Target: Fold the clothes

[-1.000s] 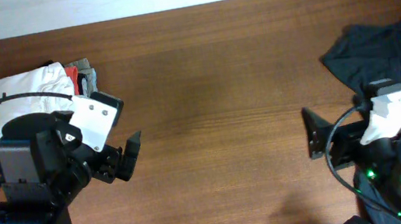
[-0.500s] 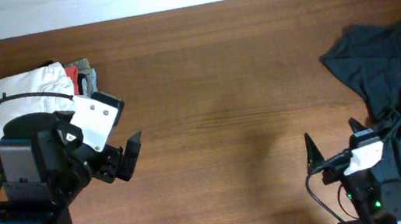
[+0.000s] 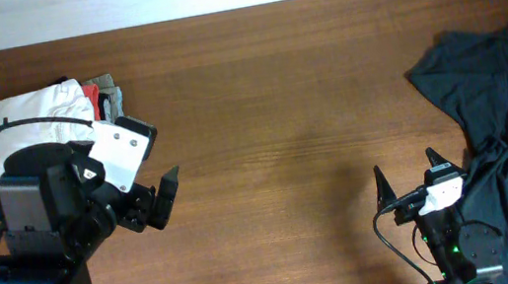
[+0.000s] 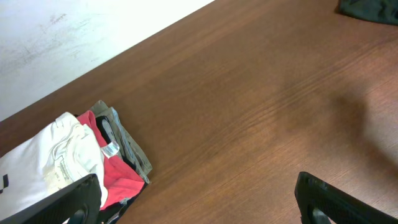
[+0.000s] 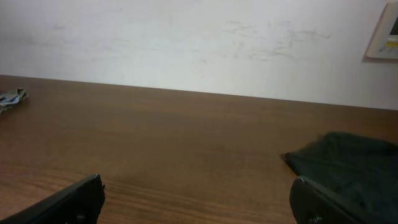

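Observation:
The white T-shirt [image 3: 31,114] lies folded on top of a pile at the table's far left, with a red shirt [image 3: 93,95] under it; it also shows in the left wrist view [image 4: 50,155] beside my left finger. My left gripper [image 3: 158,203] is open and empty, just right of the pile. My right gripper [image 3: 407,180] is open and empty near the front edge, beside a dark garment [image 3: 507,96].
The dark grey garment [image 5: 348,165] is spread loosely over the table's right side. A grey garment [image 4: 127,146] pokes out of the left pile. Bare brown wood table [image 3: 272,129] lies between the arms. A white wall [image 5: 199,43] stands behind.
My right arm has pulled back toward the front edge and lowered, off the dark garment. My left arm and the pile have not moved.

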